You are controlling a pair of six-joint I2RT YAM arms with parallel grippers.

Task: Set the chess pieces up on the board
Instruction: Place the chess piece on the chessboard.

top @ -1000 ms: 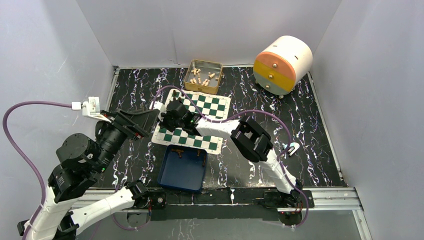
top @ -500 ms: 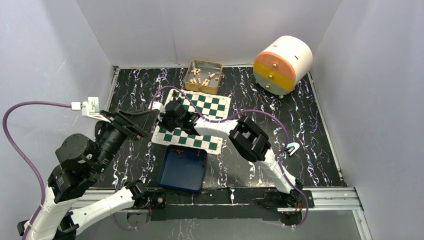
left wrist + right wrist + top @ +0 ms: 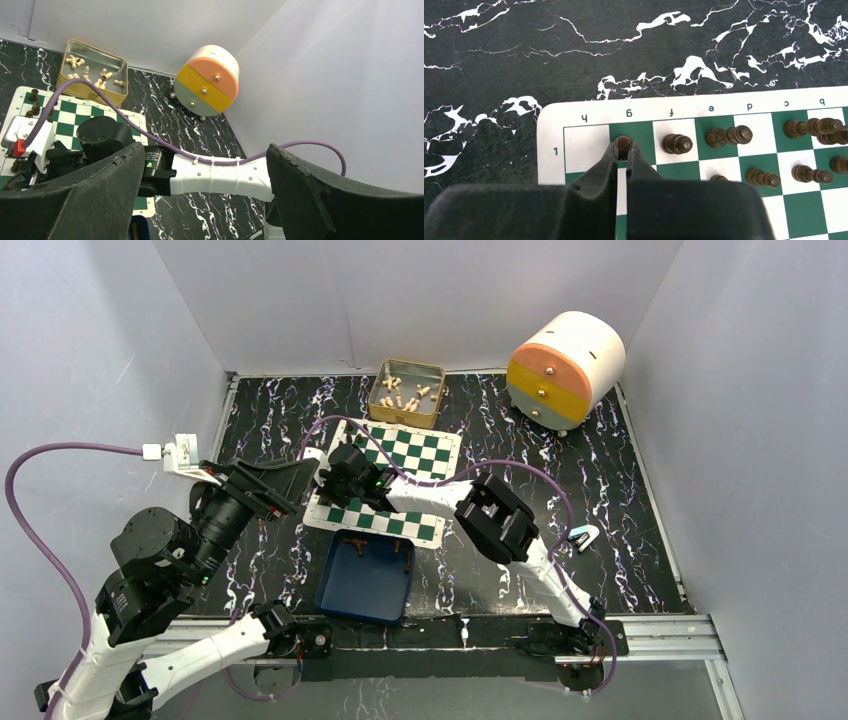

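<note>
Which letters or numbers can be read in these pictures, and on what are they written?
"h g f e d c b": upside down, on the white border of the board.
"1": same border, beside the corner square.
Other views: no readable text.

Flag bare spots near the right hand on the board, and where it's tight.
Square h1 is bare, bordered by the board's white margin and the g1 piece in the right hand. The marble table beyond the margin is bare. Crowded: chess pieces from f onward.
</note>
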